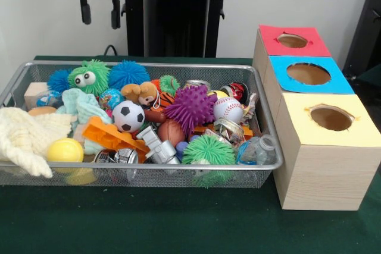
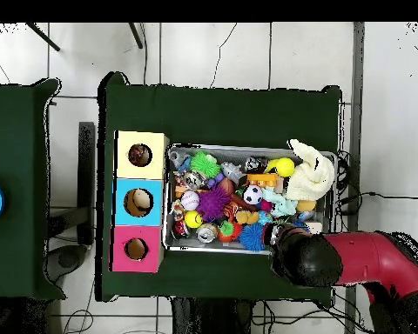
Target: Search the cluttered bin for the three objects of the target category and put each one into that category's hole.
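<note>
the jaws (image 1: 100, 9) hang released and empty, raised high so the bin can be surveyed before any pick. below them and a little toward the boxes sits the cluttered bin (image 1: 137, 173) on the green tabletop (image 1: 178, 224), heaped with toys, balls and cloths. the red box (image 1: 271, 43), blue box (image 1: 280, 81) and yellow box (image 1: 321, 165) stand beside the bin's end farthest from the jaws, holes up, likely for short drops.

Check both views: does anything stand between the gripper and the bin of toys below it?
Nothing visible does. The gripper, its fingers apart and empty, hangs in open air above the bin's far rim. The bin has no lid.
</note>
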You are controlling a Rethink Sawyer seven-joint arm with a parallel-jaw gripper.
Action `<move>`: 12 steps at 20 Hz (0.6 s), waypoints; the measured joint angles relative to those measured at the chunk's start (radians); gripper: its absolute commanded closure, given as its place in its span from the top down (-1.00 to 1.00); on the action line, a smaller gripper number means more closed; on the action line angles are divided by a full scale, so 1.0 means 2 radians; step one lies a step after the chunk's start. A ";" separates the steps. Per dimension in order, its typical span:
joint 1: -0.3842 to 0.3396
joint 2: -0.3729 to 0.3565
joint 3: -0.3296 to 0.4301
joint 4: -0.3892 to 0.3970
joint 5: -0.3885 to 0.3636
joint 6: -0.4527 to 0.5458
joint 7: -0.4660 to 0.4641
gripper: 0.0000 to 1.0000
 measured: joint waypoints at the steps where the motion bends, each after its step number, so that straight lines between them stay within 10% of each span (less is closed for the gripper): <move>1: 0.004 0.005 -0.001 -0.001 -0.005 -0.004 0.000 1.00; 12: 0.041 0.103 -0.016 -0.018 -0.075 -0.074 0.000 1.00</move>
